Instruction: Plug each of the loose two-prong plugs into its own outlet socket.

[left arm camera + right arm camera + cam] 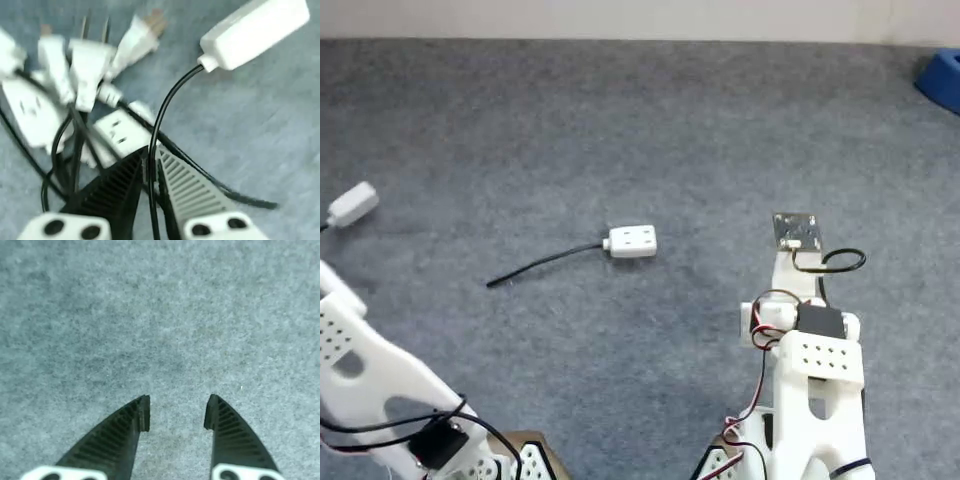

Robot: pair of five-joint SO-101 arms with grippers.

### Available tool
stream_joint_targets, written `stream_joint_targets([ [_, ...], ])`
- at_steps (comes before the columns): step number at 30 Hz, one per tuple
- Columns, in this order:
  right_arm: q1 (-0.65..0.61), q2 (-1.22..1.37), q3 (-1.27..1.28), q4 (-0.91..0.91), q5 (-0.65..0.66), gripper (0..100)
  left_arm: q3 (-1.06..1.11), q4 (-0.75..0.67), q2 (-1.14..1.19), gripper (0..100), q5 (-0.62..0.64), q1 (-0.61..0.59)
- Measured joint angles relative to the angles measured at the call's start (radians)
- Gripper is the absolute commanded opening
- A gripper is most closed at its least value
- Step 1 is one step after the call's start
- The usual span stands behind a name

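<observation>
Left wrist view looks down on a tangle of white plugs and socket blocks lying on the grey carpet [270,125]. One two-prong plug [90,62] lies with its flat metal prongs pointing away from the gripper. A second plug [139,36] slants just beside it with brassy prongs. Two slotted blocks sit among crossing black leads, the near block [117,131] and the far block [27,107]. The left gripper [150,153] has its ribbed black fingers pinched almost together on a black cord [165,107]. The cord passes between the tips and curves off to a plain white cord block [255,30], which sits apart from the heap. In the high view a lone socket block [632,241] lies mid-carpet with its slots facing up. A short black lead [540,265] trails from it toward the left arm's side. An edge block [352,204], also white, sits at the border of that picture. The right arm [815,370] stands well apart from the lone socket block. The right gripper [176,412] hangs over bare carpet with its fingers part open and nothing between them.
</observation>
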Motion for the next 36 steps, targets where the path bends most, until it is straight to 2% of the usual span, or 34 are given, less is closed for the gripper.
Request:
stream_joint_targets([
  [4, 0.000, 0.000, 0.000, 0.000, 0.000, 18.9, 0.052, 0.000, -0.002, 1, -0.077, -0.060],
  [7, 0.000, 0.000, 0.000, 0.000, 0.000, 18.9, 0.069, 0.000, -0.002, 7, -0.115, -0.084],
  [15, -0.021, 0.000, 0.000, 0.000, 0.000, 18.9, -0.003, 0.000, -0.002, 17, -0.135, -0.115],
  [21, -0.031, 0.000, 0.000, 0.000, 0.000, 18.9, -0.209, -0.002, -0.002, 17, -0.137, -0.112],
  [23, -0.031, 0.000, 0.000, 0.000, 0.000, 18.9, -0.255, -0.054, -0.002, 17, -0.100, -0.114],
  [27, -0.031, 0.000, 0.000, 0.000, 0.000, 18.9, -0.265, -0.186, 0.020, 17, -0.049, -0.104],
  [36, -0.031, 0.000, 0.000, 0.000, 0.000, 18.9, -0.265, -0.227, 0.199, 17, -0.026, -0.011],
])
